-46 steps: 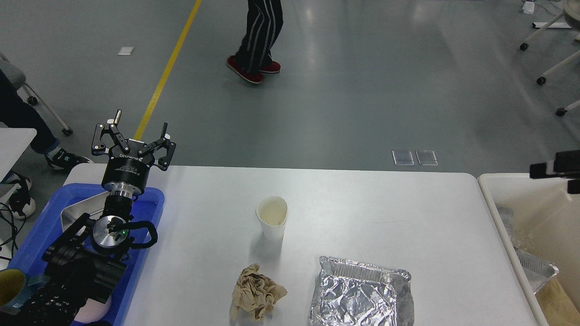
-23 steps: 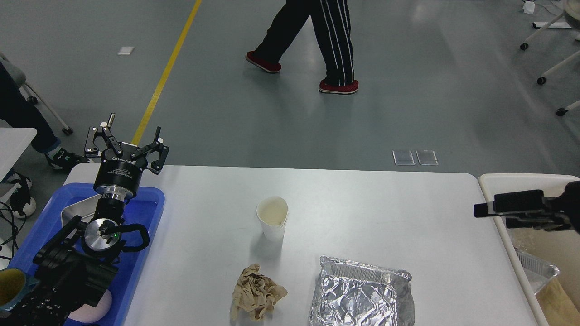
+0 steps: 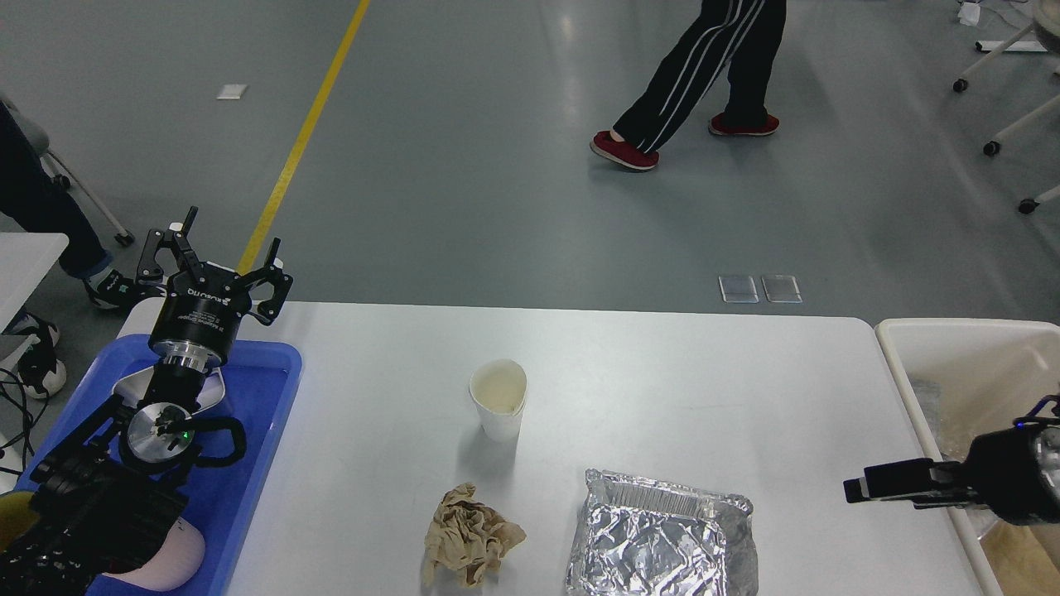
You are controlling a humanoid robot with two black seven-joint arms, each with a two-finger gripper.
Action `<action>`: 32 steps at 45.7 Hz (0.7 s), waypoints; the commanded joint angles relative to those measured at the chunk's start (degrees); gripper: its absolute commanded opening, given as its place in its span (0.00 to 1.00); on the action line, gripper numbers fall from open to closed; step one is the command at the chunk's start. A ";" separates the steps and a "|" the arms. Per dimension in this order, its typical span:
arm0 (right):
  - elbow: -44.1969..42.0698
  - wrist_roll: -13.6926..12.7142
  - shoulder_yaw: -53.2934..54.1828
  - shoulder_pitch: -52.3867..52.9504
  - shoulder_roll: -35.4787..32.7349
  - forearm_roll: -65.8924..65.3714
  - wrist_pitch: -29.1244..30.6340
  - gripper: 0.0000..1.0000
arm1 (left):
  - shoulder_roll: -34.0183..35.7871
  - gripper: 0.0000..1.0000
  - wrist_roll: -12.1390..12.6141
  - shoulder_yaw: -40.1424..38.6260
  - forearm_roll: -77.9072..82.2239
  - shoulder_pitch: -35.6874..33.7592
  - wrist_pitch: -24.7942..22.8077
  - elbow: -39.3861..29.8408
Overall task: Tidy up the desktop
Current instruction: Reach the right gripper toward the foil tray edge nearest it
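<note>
The left gripper (image 3: 217, 257) is holding its fingers spread, empty, above the blue tray (image 3: 257, 389); the right gripper's (image 3: 857, 488) finger state is indiscernible over the tabletop (image 3: 662, 372).

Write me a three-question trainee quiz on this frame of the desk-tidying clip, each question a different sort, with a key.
1. True or false: the left gripper holds the paper cup.
2. Which item lies between the crumpled brown paper and the right gripper? A) blue tray B) foil container C) cream bin
3. Fill in: the paper cup stands upright on the white ____.

Key: 1 false, it hangs open above the blue tray's far end; 2 B; 3 desktop.
</note>
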 commanded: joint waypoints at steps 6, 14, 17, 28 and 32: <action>-0.01 -0.71 0.09 -1.45 2.75 -2.62 0.00 1.00 | 0.00 0.97 0.12 0.00 0.00 -0.15 -0.02 0.01; 0.08 -2.12 0.09 -1.45 4.42 -2.36 0.00 1.00 | 0.27 0.97 0.30 0.87 0.00 -0.15 -0.02 0.01; 0.08 -2.56 0.00 -1.72 4.78 -2.27 0.00 1.00 | 1.23 0.97 0.30 1.49 0.00 -0.23 0.16 0.01; -0.01 -2.65 0.00 -2.68 8.46 -2.18 0.00 1.00 | 3.43 0.97 0.21 3.34 0.00 -1.02 0.60 0.01; -0.10 -2.74 0.00 -3.04 10.49 -2.35 0.00 1.00 | 3.69 0.97 0.21 3.34 0.00 -1.11 0.60 0.01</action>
